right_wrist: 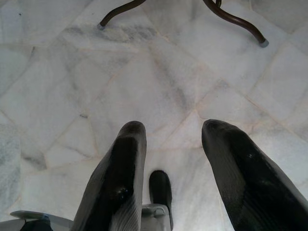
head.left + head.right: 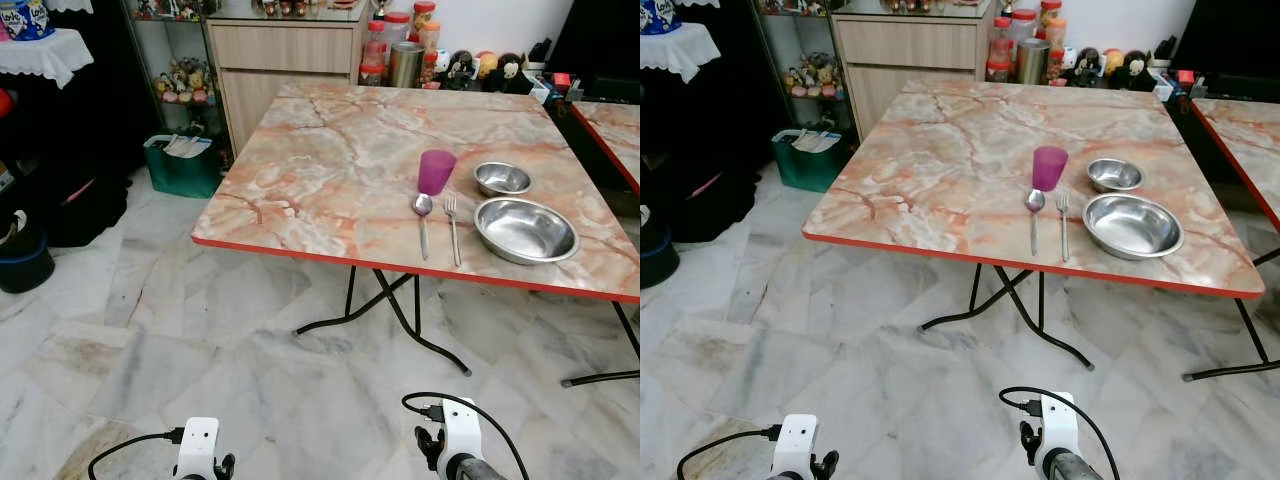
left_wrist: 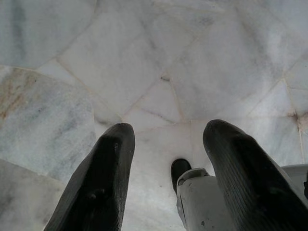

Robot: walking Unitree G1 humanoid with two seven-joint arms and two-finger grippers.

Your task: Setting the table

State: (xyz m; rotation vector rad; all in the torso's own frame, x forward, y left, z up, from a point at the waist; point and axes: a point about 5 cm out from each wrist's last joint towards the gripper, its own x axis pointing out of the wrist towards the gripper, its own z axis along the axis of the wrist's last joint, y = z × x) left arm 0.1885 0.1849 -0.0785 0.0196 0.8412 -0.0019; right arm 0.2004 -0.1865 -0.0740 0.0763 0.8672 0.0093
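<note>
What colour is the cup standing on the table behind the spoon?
The cup is translucent purple-pink, clearest in the left eye view.

A square marble-patterned folding table (image 2: 330,170) with a red edge stands on the pale marble floor (image 2: 150,350). Near its front edge lies a large steel bowl (image 2: 526,229); a smaller steel bowl (image 2: 502,178) sits just behind it. Left of the large bowl lie a fork (image 2: 453,226) and a spoon (image 2: 423,218), side by side, with a purple cup (image 2: 436,172) upright just behind them.
</note>
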